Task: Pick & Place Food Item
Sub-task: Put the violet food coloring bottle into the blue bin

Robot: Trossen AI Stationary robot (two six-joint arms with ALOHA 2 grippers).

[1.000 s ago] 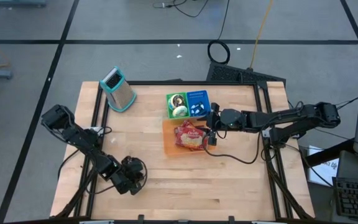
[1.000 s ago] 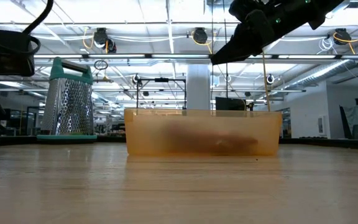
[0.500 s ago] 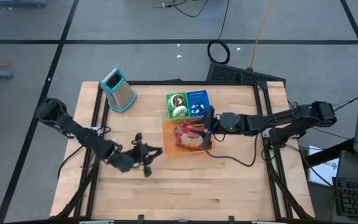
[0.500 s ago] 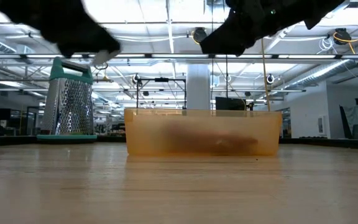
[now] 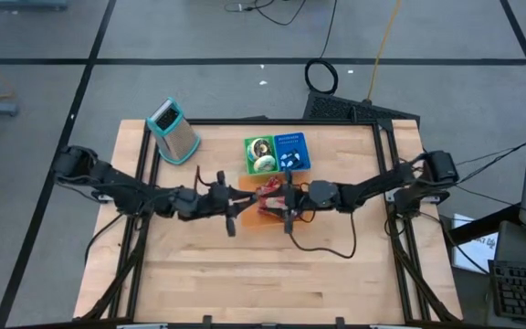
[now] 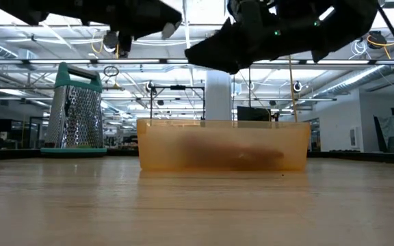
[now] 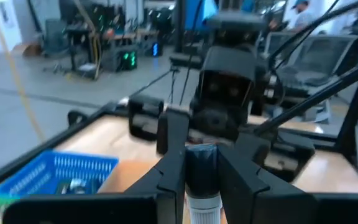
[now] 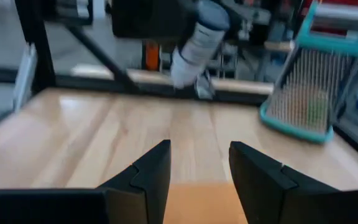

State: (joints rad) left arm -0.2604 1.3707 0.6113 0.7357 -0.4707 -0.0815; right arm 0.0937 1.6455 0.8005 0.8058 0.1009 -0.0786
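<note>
Two tools [image 5: 229, 215] [image 5: 287, 211] facing, grater [image 5: 173, 131] aside

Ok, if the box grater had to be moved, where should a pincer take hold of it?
By the teal handle across its top, pincer coming straight down. The grater stands upright on the table, and its metal walls widen toward the base, so a side grip would meet broad, sloped faces.

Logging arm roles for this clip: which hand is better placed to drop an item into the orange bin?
Left: the left hand holds a small bottle above the orange bin; the right hand is open, empty.
</note>
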